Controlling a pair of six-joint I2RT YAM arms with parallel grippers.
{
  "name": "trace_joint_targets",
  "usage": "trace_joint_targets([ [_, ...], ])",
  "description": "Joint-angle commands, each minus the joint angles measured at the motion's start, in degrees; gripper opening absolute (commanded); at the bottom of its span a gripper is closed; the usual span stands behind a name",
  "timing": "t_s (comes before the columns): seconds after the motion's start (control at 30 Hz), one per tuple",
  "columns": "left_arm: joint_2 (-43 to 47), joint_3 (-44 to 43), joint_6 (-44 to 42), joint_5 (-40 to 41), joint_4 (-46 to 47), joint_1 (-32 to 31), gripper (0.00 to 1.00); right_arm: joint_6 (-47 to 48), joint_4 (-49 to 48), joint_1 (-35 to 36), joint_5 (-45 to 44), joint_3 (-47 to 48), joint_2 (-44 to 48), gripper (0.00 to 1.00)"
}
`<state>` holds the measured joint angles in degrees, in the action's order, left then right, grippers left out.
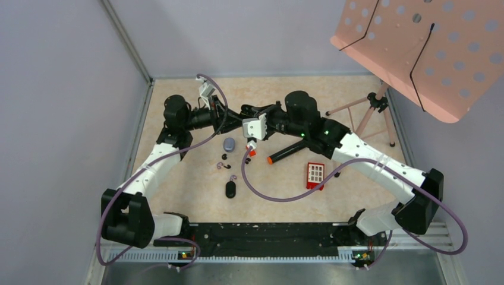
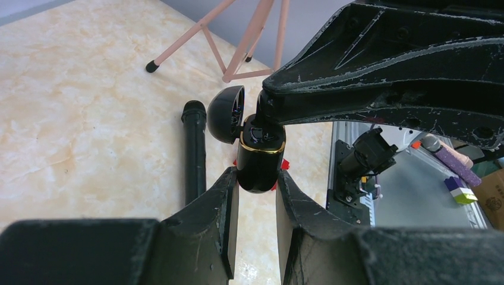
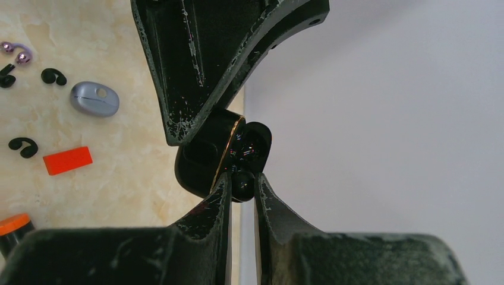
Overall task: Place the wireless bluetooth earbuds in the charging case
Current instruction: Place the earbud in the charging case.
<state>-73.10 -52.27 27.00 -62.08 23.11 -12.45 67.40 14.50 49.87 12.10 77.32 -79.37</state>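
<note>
Mid-air handover: the black, gold-ringed charging case (image 2: 260, 160) is held above the desk with its lid swung open, its lower body clamped between the left jaws. The right jaws, closed to a narrow gap, pinch one black earbud (image 3: 242, 184) at the rim of the case's open mouth; whether it is seated cannot be told. Other earbuds (image 3: 53, 75) lie loose on the beige, marble-patterned desk (image 1: 190, 190), near a grey-blue oval pod (image 3: 95, 98) and a small red block (image 3: 68, 160). Farther out lie a black microphone (image 1: 288, 152) with an orange end and a red keypad (image 1: 315, 174). A pink perforated music stand (image 1: 428, 53) rises at the far right, with pale lavender walls (image 1: 59, 89) around the desk.
</note>
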Motion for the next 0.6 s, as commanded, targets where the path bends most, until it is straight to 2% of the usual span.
trace_joint_targets([
  [0.0, 1.70, 0.39, -1.52, 0.37, 5.46, -0.30, 0.00, -2.23, 1.54, 0.67, 2.29, 2.16, -0.07, 0.13],
  [0.2, 1.49, 1.91, -1.91, 1.00, 7.46, -0.30, 0.00, -4.41, 4.11, 0.59, 1.72, 5.19, 0.86, 0.27],
  [0.33, 1.09, 2.74, -2.17, 1.10, 9.22, -0.30, 0.00, -6.79, 8.27, 0.58, 1.72, 7.34, 1.13, 0.43],
  [0.5, 0.81, 3.03, -2.75, 0.27, 10.02, -0.30, 0.00, -11.07, 12.61, 0.38, 0.86, 11.02, 0.51, 0.51],
  [0.57, 1.06, 3.27, -3.67, -0.57, 10.02, -0.30, 0.00, -17.51, 16.54, -1.41, 2.44, 16.03, -1.19, 0.52],
])
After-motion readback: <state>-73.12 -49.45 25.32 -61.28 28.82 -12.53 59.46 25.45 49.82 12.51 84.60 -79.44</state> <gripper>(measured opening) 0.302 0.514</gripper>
